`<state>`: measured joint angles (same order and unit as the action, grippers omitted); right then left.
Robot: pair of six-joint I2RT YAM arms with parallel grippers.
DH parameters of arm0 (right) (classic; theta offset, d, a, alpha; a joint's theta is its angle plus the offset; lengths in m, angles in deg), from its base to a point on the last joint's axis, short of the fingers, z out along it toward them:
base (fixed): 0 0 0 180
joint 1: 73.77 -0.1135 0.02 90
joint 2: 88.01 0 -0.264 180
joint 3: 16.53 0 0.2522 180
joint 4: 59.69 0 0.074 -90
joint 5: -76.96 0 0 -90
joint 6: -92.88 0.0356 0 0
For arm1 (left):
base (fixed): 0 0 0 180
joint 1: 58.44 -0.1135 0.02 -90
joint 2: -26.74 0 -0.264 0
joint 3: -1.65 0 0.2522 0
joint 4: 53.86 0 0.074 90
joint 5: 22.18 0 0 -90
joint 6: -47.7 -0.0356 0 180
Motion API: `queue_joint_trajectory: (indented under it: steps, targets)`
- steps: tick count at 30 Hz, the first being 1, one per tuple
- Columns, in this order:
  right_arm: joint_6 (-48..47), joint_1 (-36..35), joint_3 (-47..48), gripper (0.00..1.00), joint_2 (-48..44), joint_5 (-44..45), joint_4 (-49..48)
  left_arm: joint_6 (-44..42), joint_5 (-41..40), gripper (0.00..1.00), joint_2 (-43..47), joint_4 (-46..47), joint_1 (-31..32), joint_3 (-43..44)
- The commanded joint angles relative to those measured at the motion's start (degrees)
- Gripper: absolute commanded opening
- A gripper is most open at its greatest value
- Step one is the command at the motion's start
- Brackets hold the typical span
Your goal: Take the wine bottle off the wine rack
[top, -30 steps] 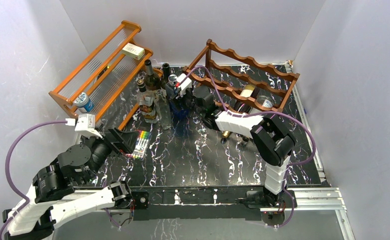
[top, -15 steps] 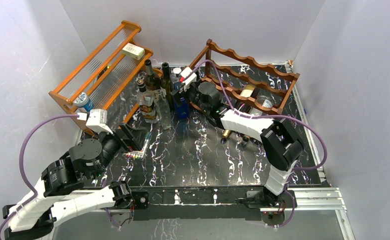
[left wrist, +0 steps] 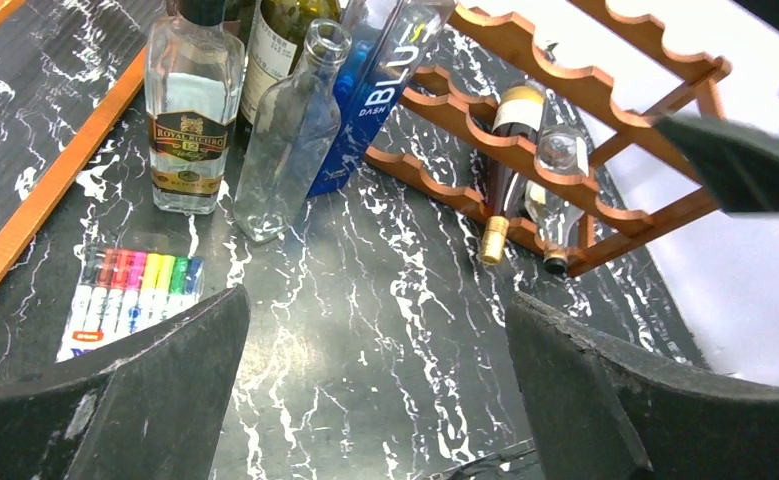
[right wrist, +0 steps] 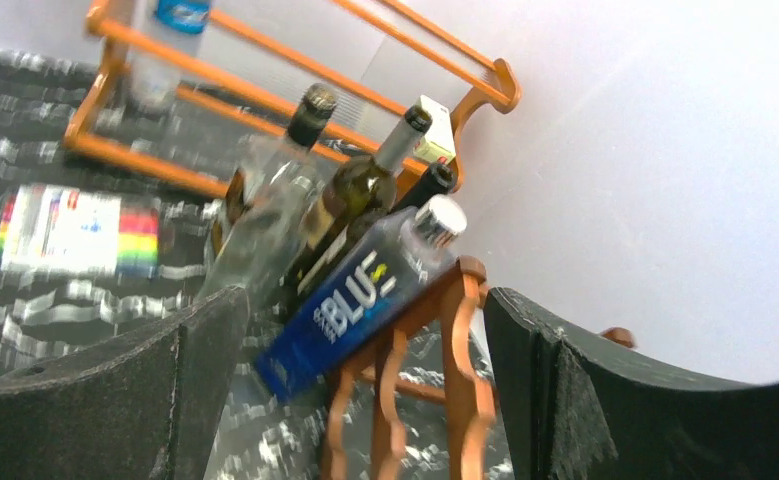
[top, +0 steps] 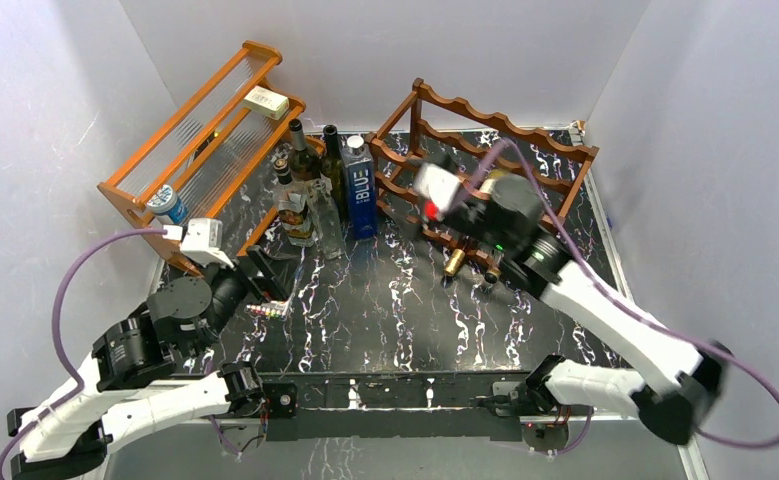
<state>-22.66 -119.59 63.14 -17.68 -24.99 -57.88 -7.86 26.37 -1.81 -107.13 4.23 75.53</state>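
Note:
The dark reddish-brown wine rack (top: 505, 128) stands at the back right and also shows in the left wrist view (left wrist: 605, 95). A dark wine bottle with a gold foil cap (left wrist: 506, 150) lies in a lower tier with its neck pointing out. A clear bottle (left wrist: 557, 160) lies beside it. A blue bottle (top: 360, 185) stands upright by the rack's left end. My right gripper (right wrist: 365, 295) is open and empty, raised by the rack's end post (right wrist: 465, 360) and facing the blue bottle (right wrist: 350, 295). My left gripper (left wrist: 375, 300) is open and empty, high over the table.
Several bottles (top: 305, 185) stand left of the blue one. A lighter orange shelf (top: 205, 130) at the back left holds a small box (top: 265, 102) and a can (top: 168, 205). A pack of markers (top: 268, 311) lies by my left gripper. White walls close in three sides.
My right gripper has let go of the blue bottle, which now stands free. The right arm has swung back to the right and up over the rack. My left arm has shifted slightly forward.

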Motion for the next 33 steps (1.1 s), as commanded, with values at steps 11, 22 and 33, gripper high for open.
queue_joint_trajectory:
  steps: [11,22,33]
  targets:
    - [-38.17,-0.15,-15.64,0.98,-26.85,8.41,57.11,-4.86,2.36,0.98,-2.42,10.47,-0.27,-9.65]
    - [-56.68,-0.14,-20.43,0.83,-10.95,19.15,50.83,-2.66,7.27,0.98,-1.81,11.03,-0.29,-12.82]
    - [-65.29,-0.1,-23.53,0.81,3.41,23.25,34.24,-1.42,5.61,0.98,4.82,7.53,-0.27,-14.54]
